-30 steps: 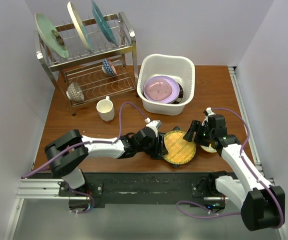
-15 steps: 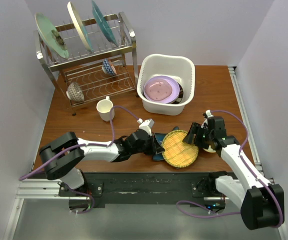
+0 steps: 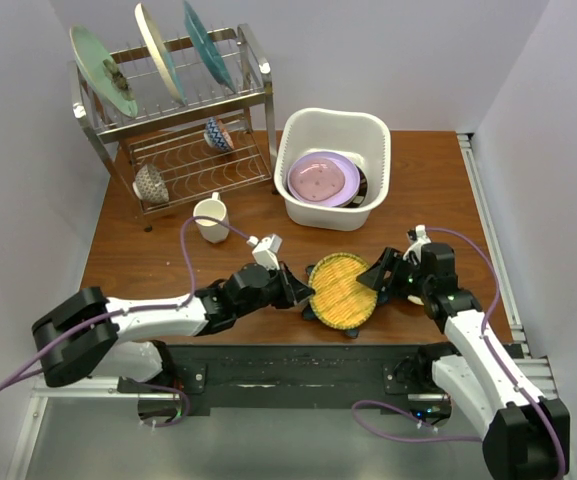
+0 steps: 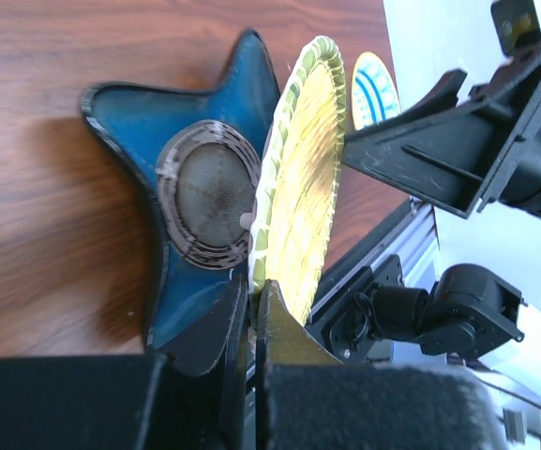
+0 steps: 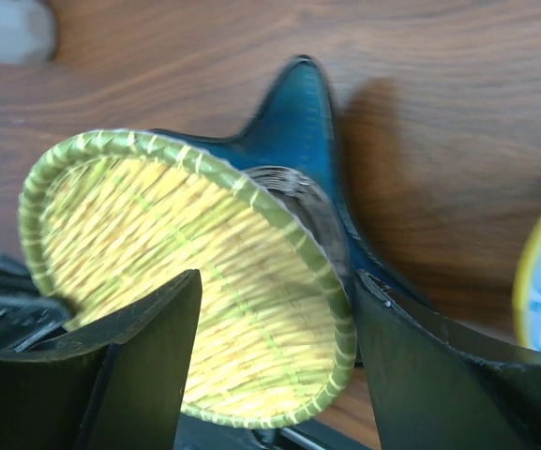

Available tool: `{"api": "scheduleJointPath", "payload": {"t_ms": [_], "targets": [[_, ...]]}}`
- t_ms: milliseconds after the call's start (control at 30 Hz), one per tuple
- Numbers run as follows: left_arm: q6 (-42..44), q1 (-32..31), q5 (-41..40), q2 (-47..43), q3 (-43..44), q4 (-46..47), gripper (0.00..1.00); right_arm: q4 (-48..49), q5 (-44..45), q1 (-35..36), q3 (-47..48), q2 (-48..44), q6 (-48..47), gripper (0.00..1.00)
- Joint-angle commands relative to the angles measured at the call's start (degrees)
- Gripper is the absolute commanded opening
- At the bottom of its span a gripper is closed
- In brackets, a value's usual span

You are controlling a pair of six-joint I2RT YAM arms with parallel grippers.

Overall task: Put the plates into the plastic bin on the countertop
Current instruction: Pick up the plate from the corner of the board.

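One edge hold carries the risk: the left pincer (image 4: 251, 309) is clamped on the amber plate's (image 4: 303, 187) rim, tilting it above the blue star plate (image 4: 129, 131), nearer than the plastic bin (image 3: 368, 130). The right pincer (image 5: 275, 281) gapes beside it. It could pivot loose.

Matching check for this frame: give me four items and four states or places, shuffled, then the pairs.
Items:
1. amber plate
2. blue star plate
3. lavender plate
4. right gripper

States or places:
A. inside the plastic bin
B. lying flat on the table
C. tilted up on edge, rim pinched by the left gripper
D. open, holding nothing

Pairs: 1-C, 2-B, 3-A, 4-D
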Motion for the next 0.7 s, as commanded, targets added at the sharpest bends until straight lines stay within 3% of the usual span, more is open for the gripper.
{"api": "scheduleJointPath", "payload": {"t_ms": [0, 467, 667], "targets": [[-0.49, 1.19, -5.57, -4.97, -2.07, 2.27, 0.0, 7.89, -7.77, 0.1, -1.95, -0.96, 4.14, 0.68], [-5.58, 4.79, -4.34, -17.18, -18.67, 23.69, 0.0, 19.14, -14.11, 0.1, -6.09, -1.58, 10.03, 0.68], [-4.71, 6.29, -2.33, -20.09, -19.92, 25.29, 0.0, 22.57, -15.86, 0.1, -6.88, 0.27, 11.08, 0.68]]}}
